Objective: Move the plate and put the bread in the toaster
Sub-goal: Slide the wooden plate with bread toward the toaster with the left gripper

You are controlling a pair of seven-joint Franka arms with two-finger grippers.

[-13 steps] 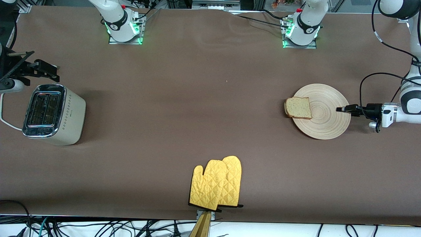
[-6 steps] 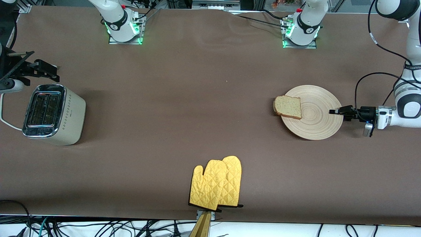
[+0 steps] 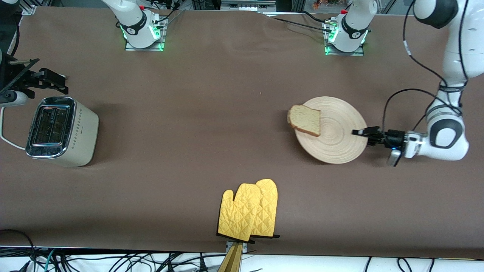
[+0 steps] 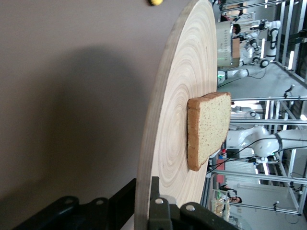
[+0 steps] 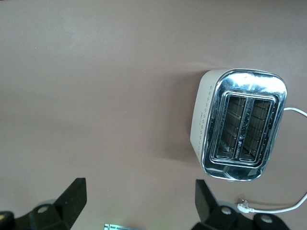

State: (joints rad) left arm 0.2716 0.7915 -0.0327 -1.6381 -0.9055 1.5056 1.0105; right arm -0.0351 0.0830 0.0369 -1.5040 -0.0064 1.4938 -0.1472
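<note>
My left gripper [image 3: 359, 132] is shut on the rim of the pale wooden plate [image 3: 336, 139] and holds it tilted just above the table. The bread [image 3: 304, 120] lies on the plate's edge toward the right arm's end, overhanging it. In the left wrist view the plate [image 4: 182, 110] shows edge-on with the bread [image 4: 207, 129] on it, its rim pinched between my fingers [image 4: 154, 206]. The cream toaster [image 3: 60, 130] stands at the right arm's end of the table. My right gripper [image 3: 49, 80] hangs open and empty over the table beside the toaster [image 5: 240, 124].
A pair of yellow oven mitts [image 3: 249, 209] lies at the table's edge nearest the front camera. The toaster's white cord [image 3: 5, 139] trails off the table's end. Bare brown table [image 3: 196, 124] lies between toaster and plate.
My left gripper has carried the plate with the bread toward the right arm's end of the table. The bread has kept its place on the plate. The right arm has not moved.
</note>
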